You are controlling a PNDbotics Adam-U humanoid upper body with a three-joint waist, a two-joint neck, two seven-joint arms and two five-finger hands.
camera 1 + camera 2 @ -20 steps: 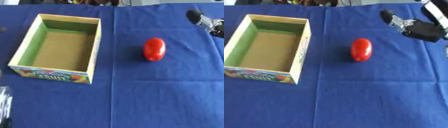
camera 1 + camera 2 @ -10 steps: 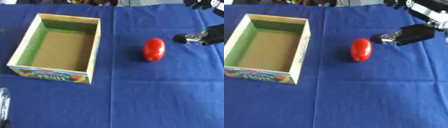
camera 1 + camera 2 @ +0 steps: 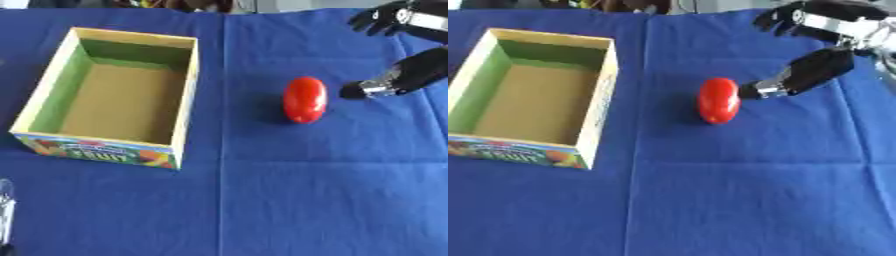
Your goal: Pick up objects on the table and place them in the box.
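The robot's right hand [image 3: 811,70] reaches in from the table's far right corner, its fingers spread rather than curled, holding nothing; the lowest fingertip points at a red oval object [image 3: 718,99] and stands just beside it, seemingly a narrow gap short of touching, though the blur makes that hard to settle. The red object lies on the blue-covered table [image 3: 737,200] a little right of centre and toward the far edge, directly to the hand's left. Its long axis runs from the far edge toward the near edge, crosswise to the hand's line of approach, so the fingers would likely close across its narrow width. An open cardboard box [image 3: 114,95], printed with fruit on its near wall, sits by the table's left edge, well apart from the object and empty inside. The left hand [image 3: 5,212] shows only as a sliver at the near left corner, its fingers unreadable; the right hand is far nearer. Count: one red object, one box.
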